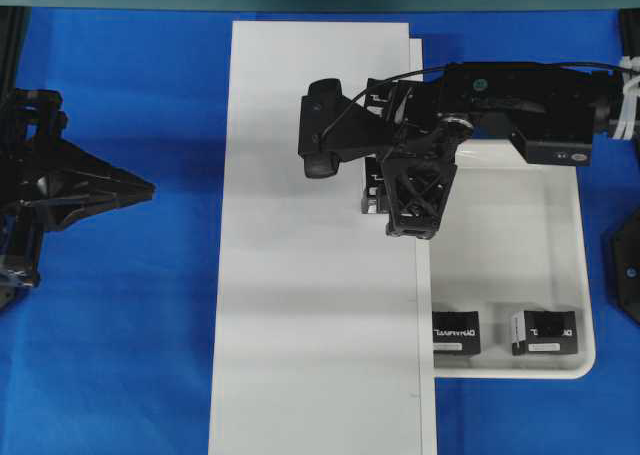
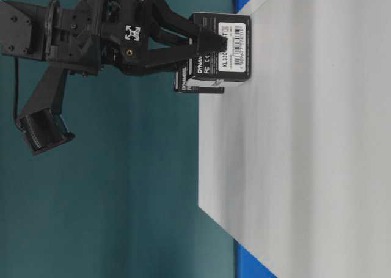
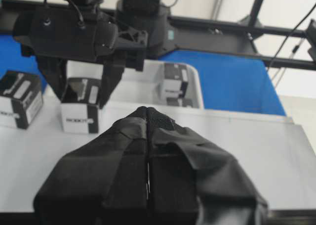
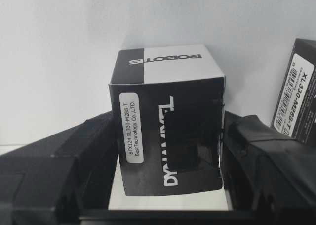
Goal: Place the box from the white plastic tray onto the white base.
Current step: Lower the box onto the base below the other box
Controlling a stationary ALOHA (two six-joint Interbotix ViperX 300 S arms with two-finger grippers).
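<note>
My right hand (image 4: 168, 151) pinches the box (image 4: 165, 121) by its flat sides; it looks light, stiff and slick.

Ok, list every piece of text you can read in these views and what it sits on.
"ROBOTIS": white top band of the box between the right gripper's fingers.
"DYNAMIXEL": that box's black face, partly covered.
"BTX124 XL330-M288-T / BestTechnology Co.,LTD.": its white label strip.
"XL330-M288-T": label of the neighbouring box; barcode digits unreadable.
Lettering on the two boxes in the white plastic tray: too small.
</note>
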